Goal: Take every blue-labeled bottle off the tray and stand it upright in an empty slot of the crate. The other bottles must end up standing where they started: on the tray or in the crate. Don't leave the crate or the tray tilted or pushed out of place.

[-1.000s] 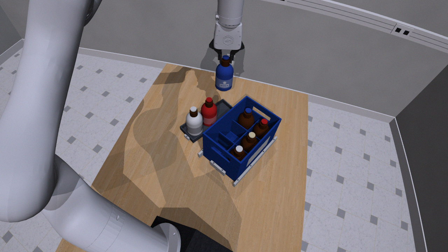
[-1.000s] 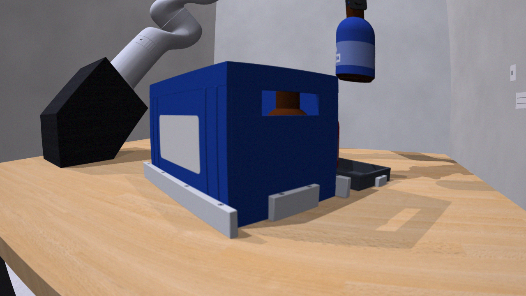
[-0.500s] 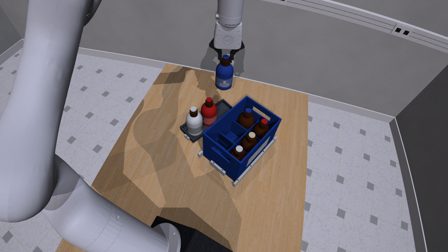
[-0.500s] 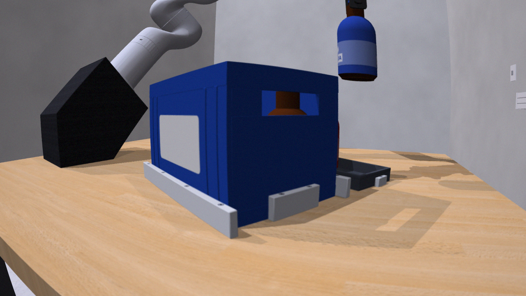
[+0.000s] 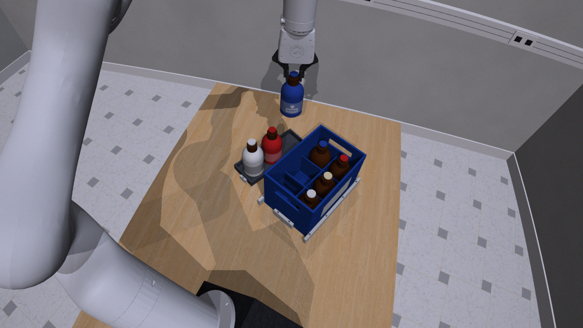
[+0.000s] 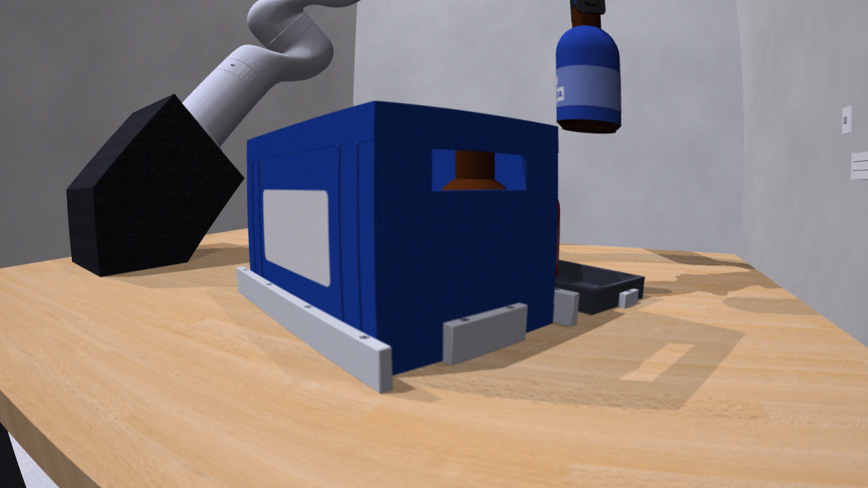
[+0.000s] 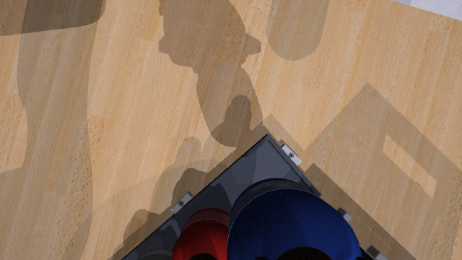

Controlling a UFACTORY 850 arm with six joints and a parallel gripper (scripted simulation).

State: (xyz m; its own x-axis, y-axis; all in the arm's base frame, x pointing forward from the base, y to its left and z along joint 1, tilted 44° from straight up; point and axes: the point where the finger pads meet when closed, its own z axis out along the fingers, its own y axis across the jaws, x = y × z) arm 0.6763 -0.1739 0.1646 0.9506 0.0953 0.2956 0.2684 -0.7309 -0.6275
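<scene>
My gripper (image 5: 294, 75) is shut on the neck of a blue-labeled bottle (image 5: 291, 97) and holds it upright high in the air, above the far end of the dark tray (image 5: 265, 163). The bottle also shows in the exterior view (image 6: 588, 81) and from above in the wrist view (image 7: 292, 224). On the tray stand a red-labeled bottle (image 5: 272, 145) and a white-labeled bottle (image 5: 252, 158). The blue crate (image 5: 314, 179) stands right of the tray. It holds several brown bottles on its right side and one in its far left slot; its other left slots (image 5: 299, 179) are empty.
Grey stop blocks (image 6: 483, 332) sit along the crate's base and at the tray's corner (image 7: 291, 155). The arm's black base (image 6: 151, 188) stands behind the crate in the exterior view. The table edge and a wall lie just beyond the held bottle.
</scene>
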